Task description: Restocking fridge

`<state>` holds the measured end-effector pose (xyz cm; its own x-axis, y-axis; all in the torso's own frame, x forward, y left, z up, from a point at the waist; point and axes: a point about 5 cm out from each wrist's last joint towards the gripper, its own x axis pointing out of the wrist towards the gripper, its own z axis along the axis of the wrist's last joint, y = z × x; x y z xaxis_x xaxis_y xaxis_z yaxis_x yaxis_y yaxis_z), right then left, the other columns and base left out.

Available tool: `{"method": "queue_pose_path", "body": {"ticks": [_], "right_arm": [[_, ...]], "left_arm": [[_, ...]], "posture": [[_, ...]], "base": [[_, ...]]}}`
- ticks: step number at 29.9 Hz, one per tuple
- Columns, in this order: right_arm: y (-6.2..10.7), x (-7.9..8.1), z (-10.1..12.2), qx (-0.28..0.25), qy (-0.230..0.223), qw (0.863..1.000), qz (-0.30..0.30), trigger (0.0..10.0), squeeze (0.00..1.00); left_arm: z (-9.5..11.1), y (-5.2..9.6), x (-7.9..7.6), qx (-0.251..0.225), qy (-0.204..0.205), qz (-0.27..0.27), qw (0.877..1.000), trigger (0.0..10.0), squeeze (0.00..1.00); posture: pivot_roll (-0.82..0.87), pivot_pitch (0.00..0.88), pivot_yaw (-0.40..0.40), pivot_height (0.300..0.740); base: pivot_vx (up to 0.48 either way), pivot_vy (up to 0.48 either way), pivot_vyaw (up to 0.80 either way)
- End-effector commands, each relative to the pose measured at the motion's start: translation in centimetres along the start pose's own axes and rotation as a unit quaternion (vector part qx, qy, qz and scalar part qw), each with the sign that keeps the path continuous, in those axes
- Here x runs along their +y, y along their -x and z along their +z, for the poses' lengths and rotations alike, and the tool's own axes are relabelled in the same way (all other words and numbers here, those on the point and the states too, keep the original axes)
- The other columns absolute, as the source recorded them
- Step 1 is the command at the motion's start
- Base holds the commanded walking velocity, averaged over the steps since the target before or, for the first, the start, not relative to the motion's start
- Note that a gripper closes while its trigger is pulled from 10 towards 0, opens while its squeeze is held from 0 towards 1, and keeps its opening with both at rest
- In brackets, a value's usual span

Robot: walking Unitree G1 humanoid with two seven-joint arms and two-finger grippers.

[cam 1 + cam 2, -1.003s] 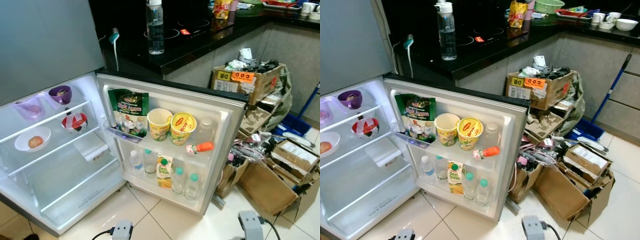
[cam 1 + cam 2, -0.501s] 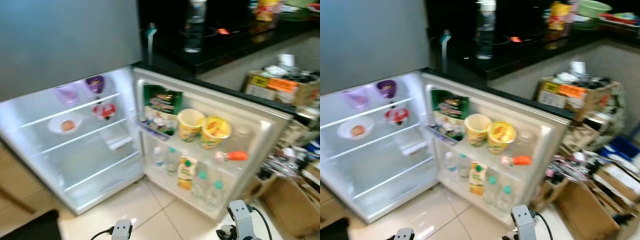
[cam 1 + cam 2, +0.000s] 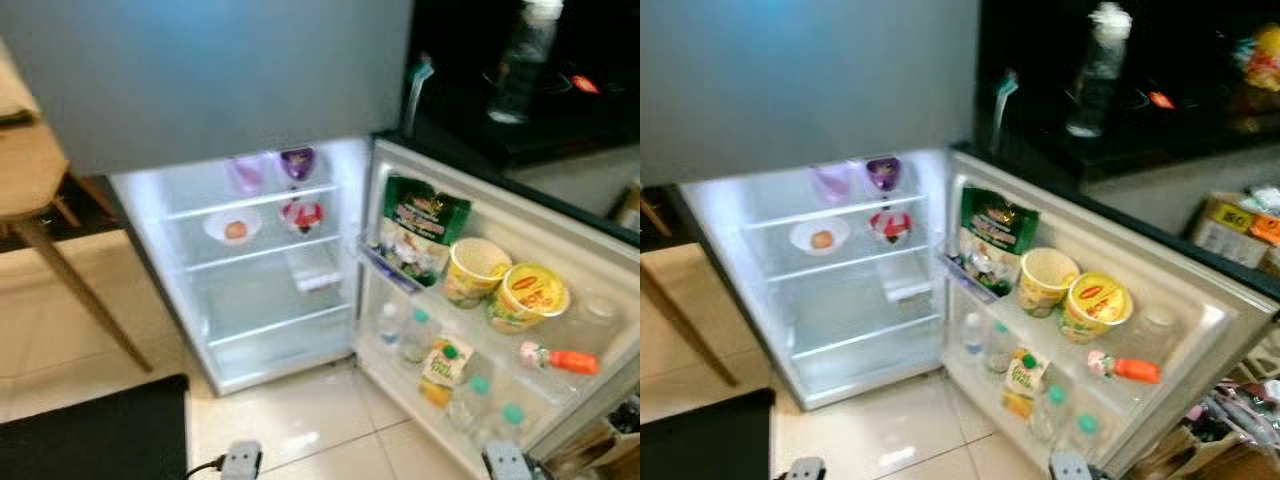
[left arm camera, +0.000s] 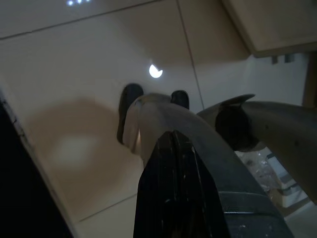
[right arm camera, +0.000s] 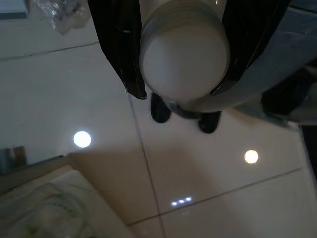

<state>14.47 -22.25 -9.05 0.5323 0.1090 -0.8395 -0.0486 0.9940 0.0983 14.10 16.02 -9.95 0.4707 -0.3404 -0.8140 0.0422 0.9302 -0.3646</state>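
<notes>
The fridge (image 3: 262, 345) stands open with lit shelves. On them are two purple bowls (image 3: 297, 161), a white bowl (image 3: 233, 226) with an orange thing, and a red and white bowl (image 3: 303, 214). The door (image 3: 1200, 330) holds a green bag (image 3: 420, 235), two yellow cups (image 3: 505, 285), a juice carton (image 3: 443, 365), small bottles and an orange-capped bottle (image 3: 560, 358) lying down. My right gripper (image 5: 178, 74) is shut on a white round-ended container (image 5: 184, 54) over the tiled floor. My left gripper (image 4: 171, 148) is shut on nothing, high above the floor. Both wrists (image 3: 240, 462) show at the bottom edge.
A wooden table (image 3: 30, 170) with slanted legs stands left of the fridge, a black mat (image 3: 90, 435) in front of it. Right of the fridge is a dark counter (image 3: 1160, 150) with a clear water bottle (image 3: 1095, 70). Cardboard boxes (image 3: 1240, 215) are at the far right.
The camera has swung to the left: the fridge now sits mid-picture, the table and mat have come in, the box pile has gone off to the right. Nothing inside the fridge has moved.
</notes>
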Motion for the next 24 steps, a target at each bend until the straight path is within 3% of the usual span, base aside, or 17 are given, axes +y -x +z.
{"method": "queue_pose_path", "body": {"ticks": [1,11,24], "right_arm": [[0.2,-0.5,-0.4,0.005,-0.018,1.0,-0.016,10.0,0.0],[0.6,-0.8,-1.9,0.026,-0.03,0.999,-0.03,10.0,0.0],[0.6,-0.8,-1.9,0.027,-0.032,0.999,-0.035,10.0,0.0]], "left_arm": [[-0.8,0.0,-0.2,0.02,-0.007,-0.006,1.0,10.0,0.0],[-1.0,0.0,-0.3,0.027,-0.012,-0.012,0.999,10.0,0.0],[-1.1,0.1,0.0,0.029,0.001,0.014,0.999,10.0,0.0]], "posture": [[-0.07,0.0,-0.021,0.74],[-0.07,0.0,-0.019,0.74],[-0.07,0.0,-0.018,0.74]], "base": [[0.0,0.0,0.0],[0.0,-0.328,0.0],[0.0,0.0,0.0]]}}
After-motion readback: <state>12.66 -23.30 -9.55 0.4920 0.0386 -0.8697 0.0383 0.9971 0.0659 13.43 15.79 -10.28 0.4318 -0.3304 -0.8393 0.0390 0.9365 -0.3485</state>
